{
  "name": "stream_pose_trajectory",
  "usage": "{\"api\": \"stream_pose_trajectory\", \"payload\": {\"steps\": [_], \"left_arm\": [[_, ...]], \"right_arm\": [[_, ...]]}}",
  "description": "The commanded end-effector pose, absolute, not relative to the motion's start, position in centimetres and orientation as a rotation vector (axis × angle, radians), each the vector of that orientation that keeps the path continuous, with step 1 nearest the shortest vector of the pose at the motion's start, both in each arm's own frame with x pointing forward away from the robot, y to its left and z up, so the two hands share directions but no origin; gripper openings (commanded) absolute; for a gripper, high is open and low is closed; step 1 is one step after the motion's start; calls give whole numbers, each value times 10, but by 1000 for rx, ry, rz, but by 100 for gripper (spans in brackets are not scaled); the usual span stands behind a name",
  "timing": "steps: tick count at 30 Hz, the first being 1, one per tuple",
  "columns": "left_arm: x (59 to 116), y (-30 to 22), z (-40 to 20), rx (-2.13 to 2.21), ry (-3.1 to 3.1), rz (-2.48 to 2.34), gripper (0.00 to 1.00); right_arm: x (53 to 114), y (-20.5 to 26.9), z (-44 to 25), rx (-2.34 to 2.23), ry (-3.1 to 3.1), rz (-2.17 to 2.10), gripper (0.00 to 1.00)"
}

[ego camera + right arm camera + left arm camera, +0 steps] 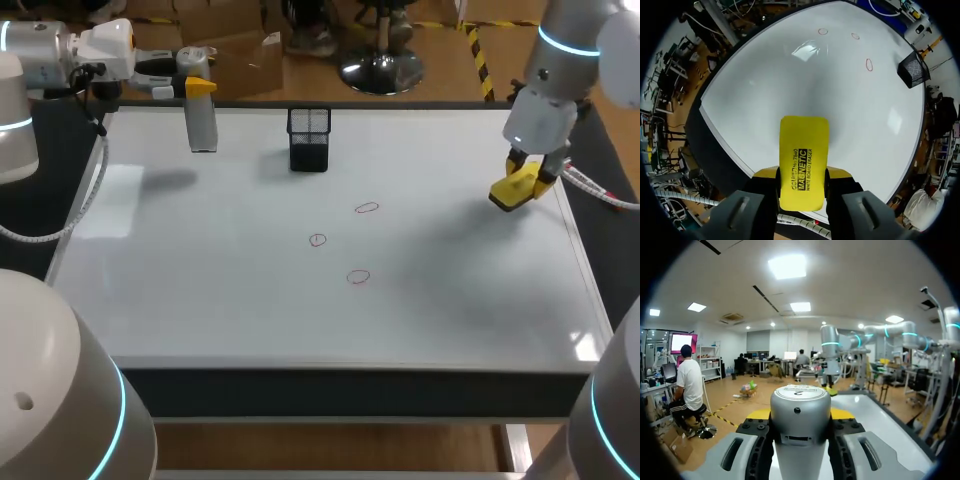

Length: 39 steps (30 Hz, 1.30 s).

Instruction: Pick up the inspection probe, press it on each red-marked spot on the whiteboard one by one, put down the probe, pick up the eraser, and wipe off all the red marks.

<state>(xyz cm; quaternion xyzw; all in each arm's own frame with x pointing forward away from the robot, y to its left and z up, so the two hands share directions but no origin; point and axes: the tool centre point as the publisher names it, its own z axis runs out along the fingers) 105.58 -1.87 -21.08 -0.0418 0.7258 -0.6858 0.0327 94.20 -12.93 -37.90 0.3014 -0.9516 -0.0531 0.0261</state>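
A whiteboard (pixel 200 300) fills most of the head view. My left arm (pixel 60 50) enters at upper left. Its gripper (pixel 200 88) is clamped on the grey probe (pixel 203 125), which hangs upright at the board's upper left. My right arm (pixel 560 60) enters at upper right. Its gripper (pixel 520 177) is closed on the yellow eraser (pixel 510 195) by the board's right edge; it is held clear of the board. A black mesh cup (pixel 310 140) stands upright at top centre, with only its mesh wall showing inside. Three small red marks (pixel 367 208) lie apart near the centre.
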Motion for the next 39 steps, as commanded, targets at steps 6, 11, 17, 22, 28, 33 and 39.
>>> {"api": "stream_pose_trajectory", "payload": {"steps": [6, 11, 17, 22, 28, 33, 39], "left_arm": [[1006, -56, -205, -55, 2240, -2124, 0], [970, -81, -202, -60, 2223, -2137, 0], [934, -115, -200, -42, 2205, -2158, 0], [911, -136, -202, -33, 2174, -2180, 0], [896, -156, -215, -20, 2163, -2196, 0], [890, -169, -223, 20, 2156, -2231, 0], [888, -182, -228, 38, 2169, -2231, 0]], "right_arm": [[942, -130, -378, 934, -2939, -160, 0], [942, -130, -378, 934, -2939, -160, 0], [942, -130, -378, 934, -2939, -160, 0], [942, -130, -378, 934, -2939, -160, 0], [942, -130, -378, 934, -2939, -160, 0], [942, -130, -378, 934, -2939, -160, 0], [942, -130, -378, 934, -2939, -160, 0]]}}
